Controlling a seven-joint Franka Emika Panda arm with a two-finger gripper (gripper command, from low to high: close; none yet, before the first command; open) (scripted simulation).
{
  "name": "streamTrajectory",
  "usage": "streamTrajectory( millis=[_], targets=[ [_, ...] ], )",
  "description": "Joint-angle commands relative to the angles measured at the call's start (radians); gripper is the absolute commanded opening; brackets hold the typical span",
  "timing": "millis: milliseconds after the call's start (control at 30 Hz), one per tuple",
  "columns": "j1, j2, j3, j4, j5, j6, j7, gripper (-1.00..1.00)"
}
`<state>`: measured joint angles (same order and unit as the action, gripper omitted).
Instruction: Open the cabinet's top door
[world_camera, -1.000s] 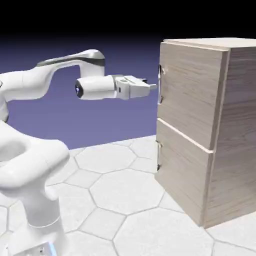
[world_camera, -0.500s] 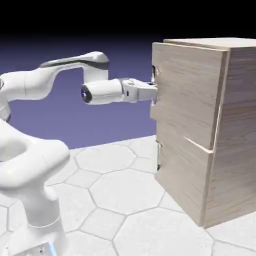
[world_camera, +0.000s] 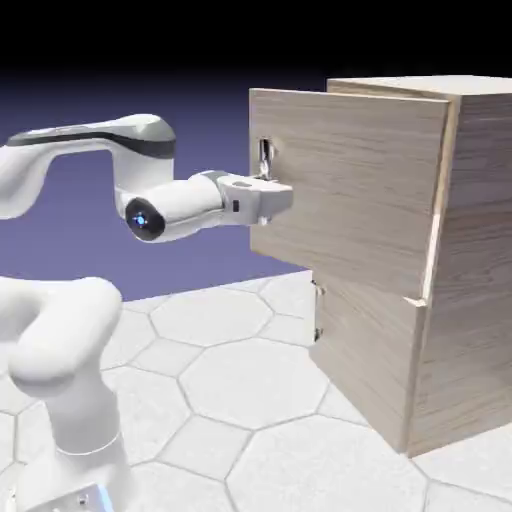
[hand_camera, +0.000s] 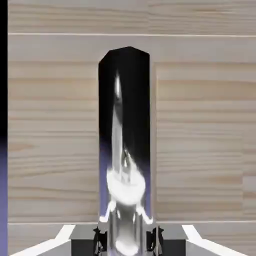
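Observation:
The cabinet (world_camera: 460, 300) of light beige wood stands at the exterior view's right. Its top door (world_camera: 350, 190) is swung partly out from the cabinet, its free edge toward the arm. My gripper (world_camera: 268, 192) is shut on the door's small dark metal handle (world_camera: 264, 156) at that free edge. In the hand view the handle (hand_camera: 124, 130) rises as a shiny dark bar between my fingertips (hand_camera: 100, 240), with the door's wood grain (hand_camera: 200, 125) filling the picture behind it. The lower panel (world_camera: 365, 350) lies flush with the cabinet.
The white arm (world_camera: 90, 160) reaches from the left at the height of the top door. The floor of pale hexagon tiles (world_camera: 230, 380) spreads below, between the robot's base and the cabinet.
The gripper moved onto the handle and shut on it, then pulled back to the left. The top door has swung out from flush to partly open.

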<state>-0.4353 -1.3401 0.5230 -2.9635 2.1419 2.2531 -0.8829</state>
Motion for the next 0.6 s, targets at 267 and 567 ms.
streamTrajectory(
  millis=[267, 567],
  targets=[
    [-0.01, -0.03, -0.326, -0.073, -0.331, -0.242, -0.01, -1.0],
    [-0.058, 0.077, -0.652, -0.036, -0.664, -0.492, -0.072, -1.0]
  ],
)
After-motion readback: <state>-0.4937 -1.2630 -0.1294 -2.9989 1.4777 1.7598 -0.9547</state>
